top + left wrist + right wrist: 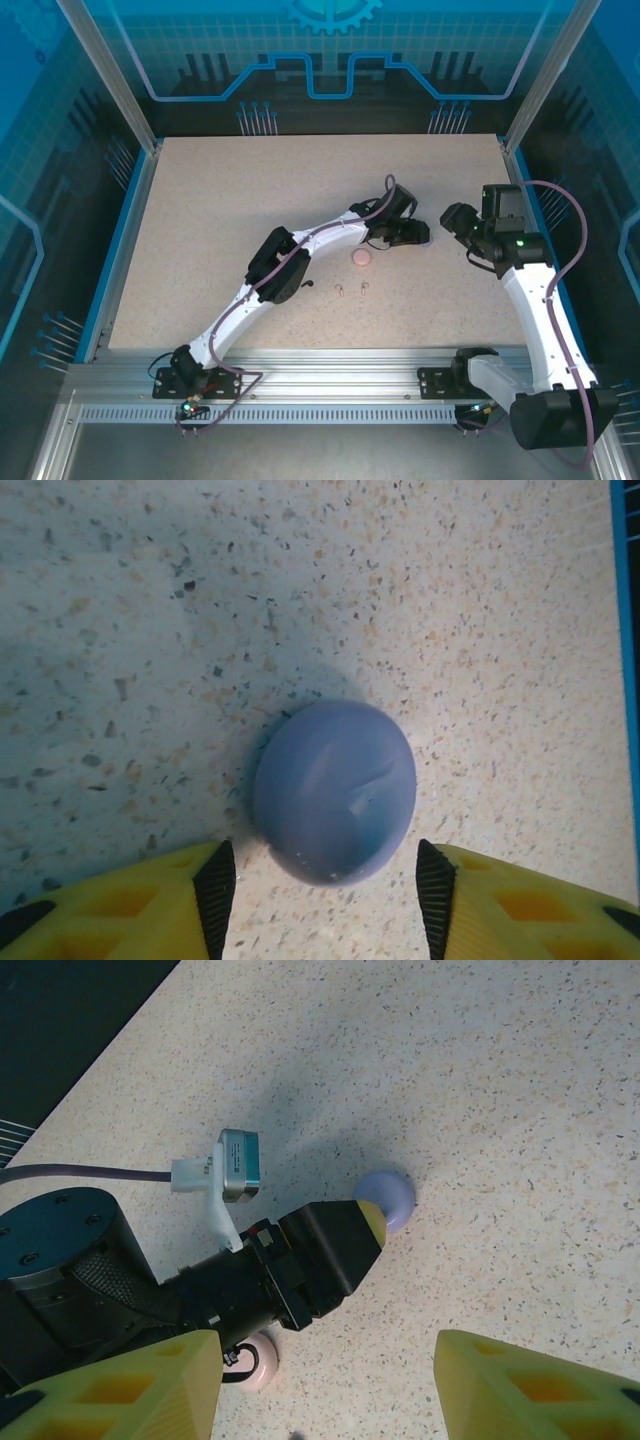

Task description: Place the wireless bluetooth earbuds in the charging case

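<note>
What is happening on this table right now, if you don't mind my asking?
The left tool is open, straddling the round purple case, not gripping it yet. The right tool hovers open nearby, holding nothing. A pink case and two tiny earbuds lie loose on the table nearer the arms.

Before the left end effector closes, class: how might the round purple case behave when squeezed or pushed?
The purple case looks smooth and domed, so it may squirt from the left end effector. It seems a hard shell, unlikely to flex. Low on the flat table, it would probably slide, not tip.
</note>
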`<move>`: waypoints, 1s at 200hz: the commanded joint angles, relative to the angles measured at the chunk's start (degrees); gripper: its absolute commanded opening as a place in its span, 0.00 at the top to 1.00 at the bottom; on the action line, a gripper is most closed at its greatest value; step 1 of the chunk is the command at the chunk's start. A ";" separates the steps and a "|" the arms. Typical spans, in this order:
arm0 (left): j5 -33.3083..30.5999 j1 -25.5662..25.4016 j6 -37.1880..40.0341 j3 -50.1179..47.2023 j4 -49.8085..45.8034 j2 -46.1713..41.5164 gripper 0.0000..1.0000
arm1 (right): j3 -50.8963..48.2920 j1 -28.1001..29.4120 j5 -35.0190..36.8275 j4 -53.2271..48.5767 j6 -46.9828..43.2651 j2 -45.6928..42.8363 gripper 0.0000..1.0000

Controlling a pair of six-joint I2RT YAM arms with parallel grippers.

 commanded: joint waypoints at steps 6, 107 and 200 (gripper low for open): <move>-5.61 0.55 6.13 0.35 -8.03 -6.29 0.42 | 1.56 -0.88 -0.72 -1.60 0.14 -1.96 0.41; -23.32 2.70 20.65 -31.42 1.95 -45.24 0.01 | -1.79 4.09 0.16 -1.06 -1.80 0.00 0.29; -28.30 7.92 19.34 -63.48 23.94 -66.12 0.01 | 7.12 18.97 2.54 2.37 -12.54 22.06 0.19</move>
